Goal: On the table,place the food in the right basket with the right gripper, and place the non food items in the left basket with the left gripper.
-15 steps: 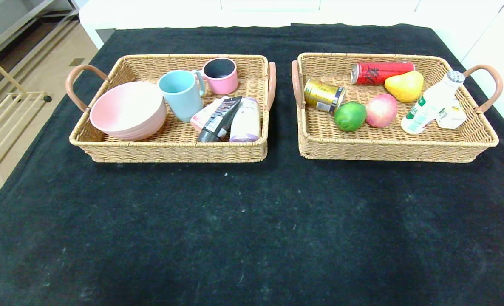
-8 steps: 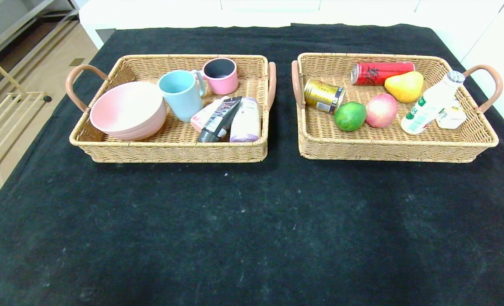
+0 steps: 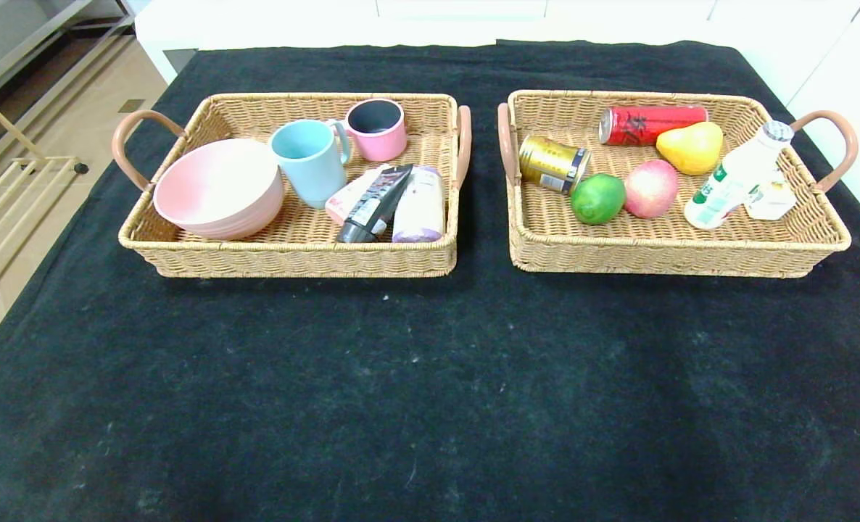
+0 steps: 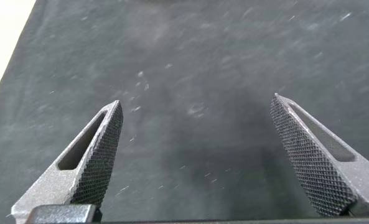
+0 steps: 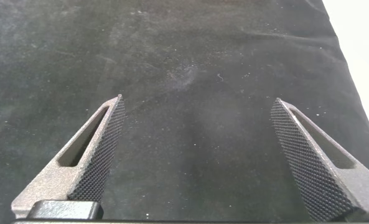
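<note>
Nearest, the left gripper (image 4: 196, 109) and right gripper (image 5: 196, 106) both hang over bare black table (image 3: 430, 377), jaws spread wide, holding nothing. Farther back, the left basket (image 3: 292, 257) carries the pink bowl (image 3: 216, 188), black tube (image 3: 375, 204) and pale pink bottle (image 3: 419, 206). The right basket (image 3: 662, 250) carries the lime (image 3: 597, 198), peach (image 3: 650, 188) and white bottle (image 3: 734, 177).

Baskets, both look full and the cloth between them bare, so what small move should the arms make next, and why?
Probably none beyond staying parked. The bowl, tube and pink bottle lie in the left basket; the lime, peach and white bottle lie in the right basket. The left pincer and right pincer are open over bare cloth.
</note>
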`<control>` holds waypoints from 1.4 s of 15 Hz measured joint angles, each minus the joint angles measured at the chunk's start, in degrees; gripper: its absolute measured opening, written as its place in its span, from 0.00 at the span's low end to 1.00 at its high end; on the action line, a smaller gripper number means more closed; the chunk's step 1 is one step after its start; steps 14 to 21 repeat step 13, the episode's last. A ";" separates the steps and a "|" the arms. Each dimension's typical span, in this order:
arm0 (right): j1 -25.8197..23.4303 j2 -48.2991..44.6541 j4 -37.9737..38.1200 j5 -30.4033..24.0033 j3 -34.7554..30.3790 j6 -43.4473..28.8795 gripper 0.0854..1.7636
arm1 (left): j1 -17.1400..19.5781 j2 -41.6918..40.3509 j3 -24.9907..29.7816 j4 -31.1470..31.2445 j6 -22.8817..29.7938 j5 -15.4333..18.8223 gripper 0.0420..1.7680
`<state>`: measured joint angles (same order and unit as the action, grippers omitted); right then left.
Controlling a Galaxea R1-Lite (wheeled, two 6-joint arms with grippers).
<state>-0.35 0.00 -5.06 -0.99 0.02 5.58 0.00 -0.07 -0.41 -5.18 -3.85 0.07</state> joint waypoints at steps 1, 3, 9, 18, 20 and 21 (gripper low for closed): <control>0.00 0.00 0.02 -0.33 0.00 -0.05 0.97 | 0.00 0.00 0.23 -0.05 0.11 0.00 0.97; 0.00 0.00 0.33 -0.90 -0.02 -0.66 0.97 | 0.00 0.00 0.34 -0.07 0.28 0.20 0.97; 0.22 0.00 0.44 0.05 -0.02 -4.92 0.97 | 0.00 0.00 0.41 -0.05 0.16 0.72 0.97; 0.28 0.00 0.46 0.17 -0.02 -5.29 0.97 | 0.00 0.00 0.41 -0.07 2.34 0.87 0.97; 0.28 0.00 0.46 0.17 -0.02 -5.29 0.97 | 0.00 0.00 0.41 -0.07 2.34 0.87 0.97; 0.28 0.00 0.46 0.17 -0.02 -5.29 0.97 | 0.00 0.00 0.41 -0.07 2.34 0.87 0.97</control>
